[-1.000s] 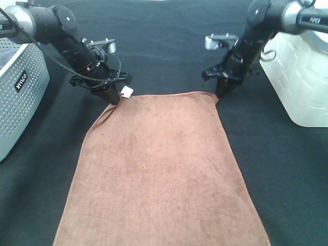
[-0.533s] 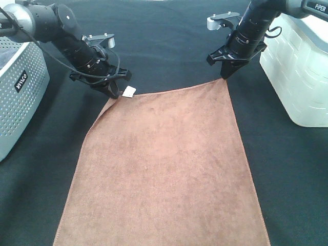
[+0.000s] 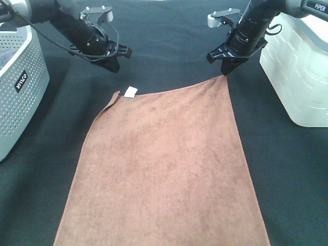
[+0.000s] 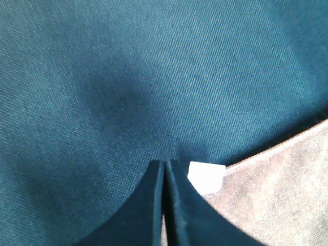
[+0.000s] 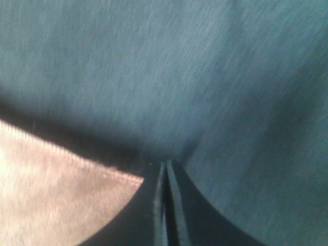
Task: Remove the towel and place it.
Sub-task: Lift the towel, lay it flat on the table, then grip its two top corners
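The brown towel (image 3: 164,164) lies flat on the black cloth, its white tag (image 3: 130,91) at the far left corner. My left gripper (image 3: 114,66) is shut and empty, lifted off and back-left of that corner. In the left wrist view its tips (image 4: 165,163) are pressed together, with the tag (image 4: 205,177) and towel (image 4: 277,200) beyond them. My right gripper (image 3: 224,73) is shut at the towel's far right corner, which is drawn up to its tips. In the blurred right wrist view the towel corner (image 5: 61,195) lies beside the shut tips (image 5: 165,164).
A grey perforated basket (image 3: 20,87) stands at the left edge. A white ribbed container (image 3: 300,77) stands at the right, close to the right arm. Black cloth (image 3: 164,41) covers the table around the towel.
The left gripper let the tagged corner slip and moved up and back-left without it; that corner dropped flat. The right gripper pulled the far right corner backward and holds there.
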Controlling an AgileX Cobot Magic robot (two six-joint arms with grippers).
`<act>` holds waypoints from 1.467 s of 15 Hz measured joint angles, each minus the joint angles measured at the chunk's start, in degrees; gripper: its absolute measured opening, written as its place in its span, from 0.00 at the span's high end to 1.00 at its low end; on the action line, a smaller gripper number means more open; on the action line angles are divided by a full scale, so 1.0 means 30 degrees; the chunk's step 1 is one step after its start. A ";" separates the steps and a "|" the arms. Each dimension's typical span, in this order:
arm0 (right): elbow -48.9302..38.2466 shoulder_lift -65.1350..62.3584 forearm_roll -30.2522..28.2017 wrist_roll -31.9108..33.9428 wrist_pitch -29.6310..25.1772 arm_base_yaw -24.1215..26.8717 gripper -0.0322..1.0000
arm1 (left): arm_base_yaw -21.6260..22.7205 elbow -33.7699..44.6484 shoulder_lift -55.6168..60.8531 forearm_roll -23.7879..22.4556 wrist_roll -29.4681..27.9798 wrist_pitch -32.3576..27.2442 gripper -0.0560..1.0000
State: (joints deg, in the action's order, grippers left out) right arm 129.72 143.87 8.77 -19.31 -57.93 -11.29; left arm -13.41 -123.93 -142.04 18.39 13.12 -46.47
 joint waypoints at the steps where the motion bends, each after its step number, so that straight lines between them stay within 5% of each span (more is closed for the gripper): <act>1: 0.0095 0.0000 0.0000 0.0038 -0.0019 0.0000 0.96 | 0.0000 -0.0019 0.0000 -0.0057 -0.0172 -0.0382 0.95; 5: 0.0095 0.0000 0.0000 0.0038 -0.0668 0.0000 0.96 | 0.0019 -0.0019 0.0000 -0.1222 -0.2311 -0.3132 0.91; 10: 0.0095 0.0000 -0.0019 0.0840 -0.1528 0.0000 0.96 | 0.0038 -0.0019 0.0000 -0.2502 -0.4049 -0.4393 0.40; 13: 0.0095 0.0000 -0.0019 0.0993 -0.1528 0.0000 0.93 | 0.0095 -0.0019 0.0000 -0.2540 -0.4163 -0.4584 0.34; 15: 0.0095 0.0000 -0.0019 0.1012 -0.1528 0.0000 0.79 | 0.0095 -0.0019 0.0000 -0.2559 -0.4163 -0.4641 0.34; 18: 0.0095 0.0000 -0.0019 0.2636 -0.1662 0.0000 0.37 | 0.0095 -0.0019 0.0000 -0.2636 -0.4163 -0.5118 0.33; 22: 0.0095 -0.0592 -0.0019 0.3686 -0.3820 0.0095 0.26 | 0.0095 -0.0019 0.0000 -0.5042 -0.4163 -0.7277 0.24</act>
State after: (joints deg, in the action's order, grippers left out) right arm 130.00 142.09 8.71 -8.25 -69.39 -11.00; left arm -13.12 -123.99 -142.04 3.27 0.63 -68.30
